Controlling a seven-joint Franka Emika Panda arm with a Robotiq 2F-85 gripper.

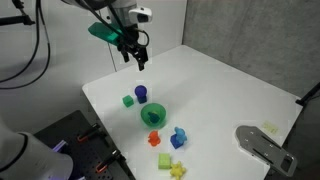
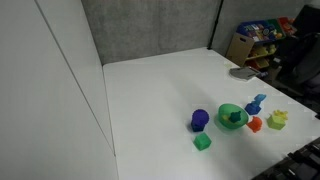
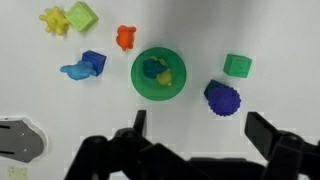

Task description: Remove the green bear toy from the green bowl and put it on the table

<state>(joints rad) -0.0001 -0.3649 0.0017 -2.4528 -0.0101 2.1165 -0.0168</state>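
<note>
Approach stage: my gripper (image 3: 197, 118) hovers high, jaws wide apart, the green bear toy (image 3: 158, 70) sits inside the green bowl (image 3: 137, 78), so next I need to shift over it before descending.

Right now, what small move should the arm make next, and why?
Probably centre the open gripper over the green bowl: the green bear toy lies inside it, off to one side of the gripper's midline in the wrist view.
</note>
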